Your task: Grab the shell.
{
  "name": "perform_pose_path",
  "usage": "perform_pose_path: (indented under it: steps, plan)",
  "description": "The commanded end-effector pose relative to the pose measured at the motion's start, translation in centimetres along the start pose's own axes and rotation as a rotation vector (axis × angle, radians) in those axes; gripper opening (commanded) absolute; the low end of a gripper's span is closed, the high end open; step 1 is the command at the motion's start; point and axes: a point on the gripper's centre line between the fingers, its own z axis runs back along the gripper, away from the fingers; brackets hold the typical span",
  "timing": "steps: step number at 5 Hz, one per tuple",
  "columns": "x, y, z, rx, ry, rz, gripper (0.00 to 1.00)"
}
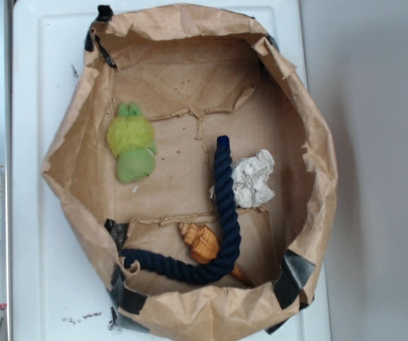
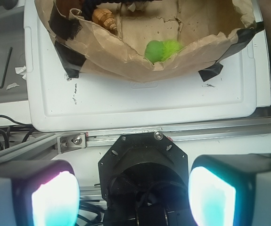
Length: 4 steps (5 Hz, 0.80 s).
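The shell (image 1: 201, 244) is a small tan-orange ribbed spiral lying in the brown paper bag (image 1: 76, 128), near its lower edge, tucked against the bend of the navy blue rope (image 1: 223, 206). The wrist view shows the shell (image 2: 104, 20) at the top left, far from my gripper (image 2: 133, 197). My gripper is open, its two glowing pads (image 2: 55, 198) spread wide with nothing between them. It hangs over the black mount (image 2: 144, 160) outside the bag. The exterior view does not show the gripper.
A white wrinkly paper wad (image 1: 253, 180) lies right of the rope. A green plush toy (image 1: 131, 146) sits at the bag's left, and the wrist view shows this green toy (image 2: 161, 49) behind the bag wall. The bag rests on a white tray (image 2: 140, 103) beside a metal rail (image 2: 173, 134).
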Motion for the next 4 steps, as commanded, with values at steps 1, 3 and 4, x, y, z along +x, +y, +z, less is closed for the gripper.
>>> perform_pose_path:
  steps: [1, 3, 4]
  plan:
    - [0.0, 0.0, 0.0, 0.000, 0.000, 0.000, 1.00]
    - [4.7, 0.2, -1.5, 0.076, 0.008, 0.153, 1.00]
    - [6.3, 0.4, -1.8, 0.049, -0.057, 0.101, 1.00]
